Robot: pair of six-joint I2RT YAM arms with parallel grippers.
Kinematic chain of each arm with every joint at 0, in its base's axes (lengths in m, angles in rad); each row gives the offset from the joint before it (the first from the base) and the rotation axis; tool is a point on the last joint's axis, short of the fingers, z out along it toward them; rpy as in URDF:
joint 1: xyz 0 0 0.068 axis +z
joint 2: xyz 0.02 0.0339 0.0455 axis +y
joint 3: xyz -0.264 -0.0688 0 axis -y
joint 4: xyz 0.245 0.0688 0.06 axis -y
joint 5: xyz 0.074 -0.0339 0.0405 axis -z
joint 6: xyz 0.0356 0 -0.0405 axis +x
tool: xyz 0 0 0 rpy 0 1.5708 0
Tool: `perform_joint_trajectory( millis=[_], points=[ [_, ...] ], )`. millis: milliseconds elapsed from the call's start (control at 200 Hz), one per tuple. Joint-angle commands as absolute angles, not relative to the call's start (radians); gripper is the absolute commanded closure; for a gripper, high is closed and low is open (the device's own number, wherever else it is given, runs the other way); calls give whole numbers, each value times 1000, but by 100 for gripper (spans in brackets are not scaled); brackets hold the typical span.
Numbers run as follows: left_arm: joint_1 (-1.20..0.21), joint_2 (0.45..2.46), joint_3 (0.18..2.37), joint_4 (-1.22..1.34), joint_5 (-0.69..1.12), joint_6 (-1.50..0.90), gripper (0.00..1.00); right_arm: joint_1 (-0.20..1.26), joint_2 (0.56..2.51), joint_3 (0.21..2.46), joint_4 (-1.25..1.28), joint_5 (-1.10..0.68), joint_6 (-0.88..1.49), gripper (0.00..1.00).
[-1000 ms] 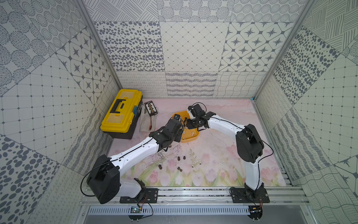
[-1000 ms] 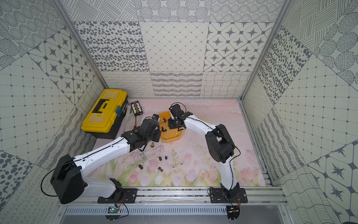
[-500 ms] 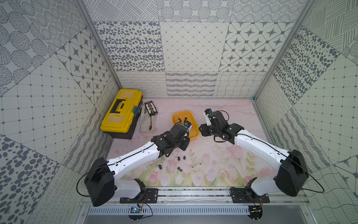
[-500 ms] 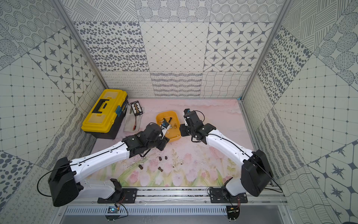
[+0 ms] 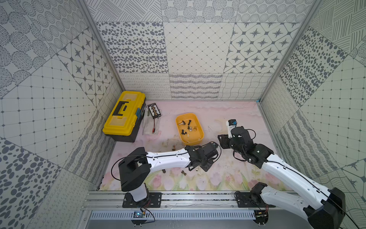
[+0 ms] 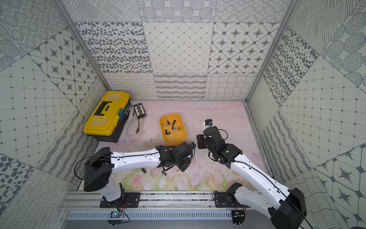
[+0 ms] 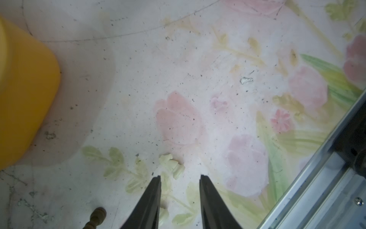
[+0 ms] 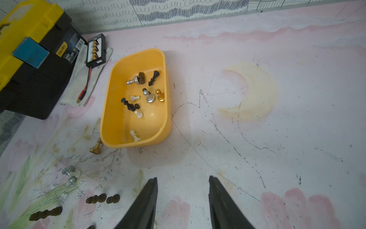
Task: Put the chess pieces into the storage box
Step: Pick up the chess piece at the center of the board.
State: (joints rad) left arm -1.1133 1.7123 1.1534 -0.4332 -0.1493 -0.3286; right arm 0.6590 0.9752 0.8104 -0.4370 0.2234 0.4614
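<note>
left claw part open, empty, cream piece just past its tips, box near | right claw part open, empty; box holds about ten pieces, brown ones loose on mat | both top views: box mid-frame, left arm and right arm below it, loose pieces by left arm, toolbox at left

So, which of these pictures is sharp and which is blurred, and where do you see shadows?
Left wrist view: soft overall, the storage box and the cream chess piece blurred. Right wrist view: sharp, the storage box casts a soft shadow on the mat. Both top views: sharp, evenly lit.
</note>
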Motion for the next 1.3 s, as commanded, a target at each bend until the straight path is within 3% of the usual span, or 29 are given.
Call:
perform_joint_trajectory(
  millis=[0,800,1296],
  points=[
    [-1144,1764,1170,-527,-222,-539,61,654,908,769,-360,264,498,52],
    [-1146,1907,1197,-534,-240,-553,63,653,1005,744,-282,206,545,52],
    [-1146,1916,1220,-576,-253,-529,83,652,1042,747,-251,186,554,52]
  ],
)
